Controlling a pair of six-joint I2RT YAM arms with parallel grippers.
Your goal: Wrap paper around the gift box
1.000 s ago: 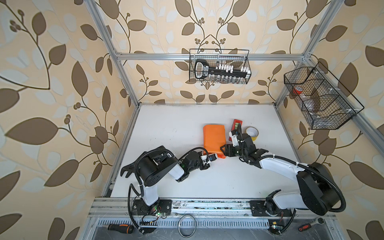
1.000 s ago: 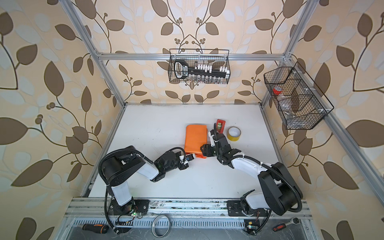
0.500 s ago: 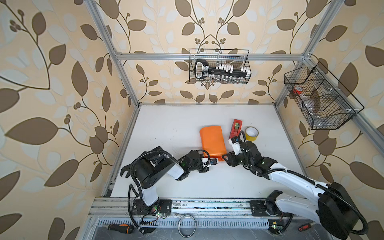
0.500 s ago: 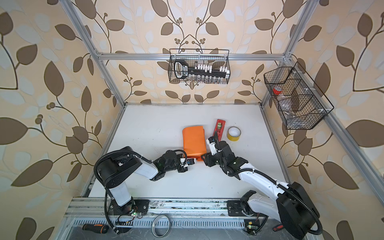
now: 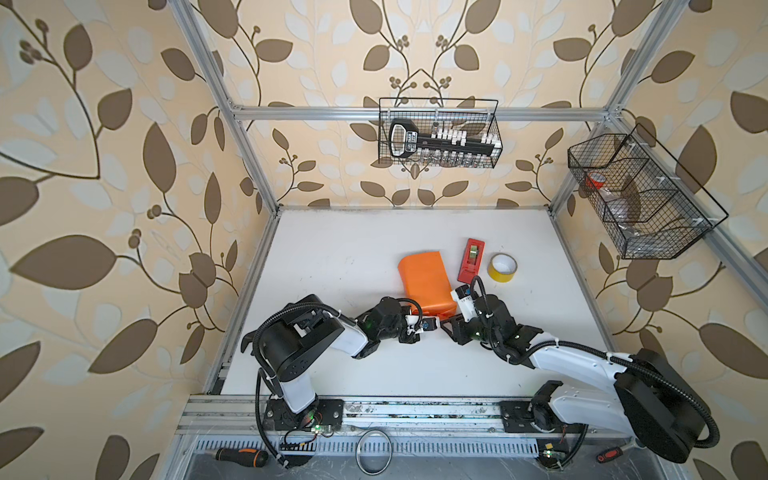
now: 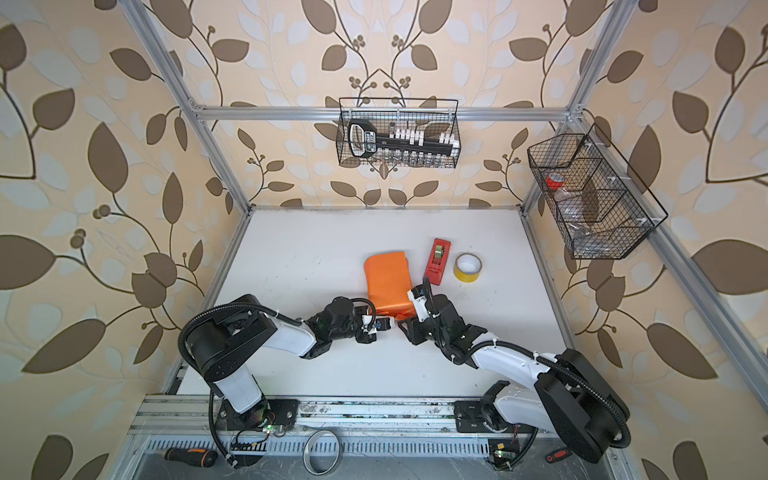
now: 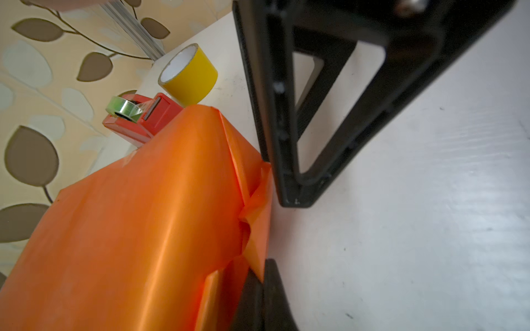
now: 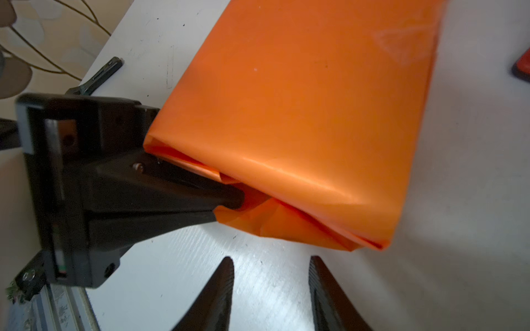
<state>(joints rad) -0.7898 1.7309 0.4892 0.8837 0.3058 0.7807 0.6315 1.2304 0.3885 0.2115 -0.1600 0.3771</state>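
- You have the big, shiny orange sheet of paper folded over into a long flat parcel near the middle of the white table.
- You cannot see the gift box at all. It seems to be hidden inside the paper, so the long wrap looks done.
- The near end of the parcel is open and crumpled, with loose flaps. You cannot tell if the far end is closed.
- What is left, as far as you can judge, is to fold the near end shut and stick it down.
- Your black left gripper is clenched on a flap of the paper at the left side of that near end.
- Your black right gripper has its fingers spread, with only bare table between them. It holds nothing.
- The near edge of the paper lies just past the right fingertips, on the far side of them.
- In the left wrist view, one right finger stands just beside the parcel's near right corner. You cannot tell if it touches.
- The narrow red tape dispenser and the round yellow tape roll sit to the right of the parcel's far end. No gripper is on them.
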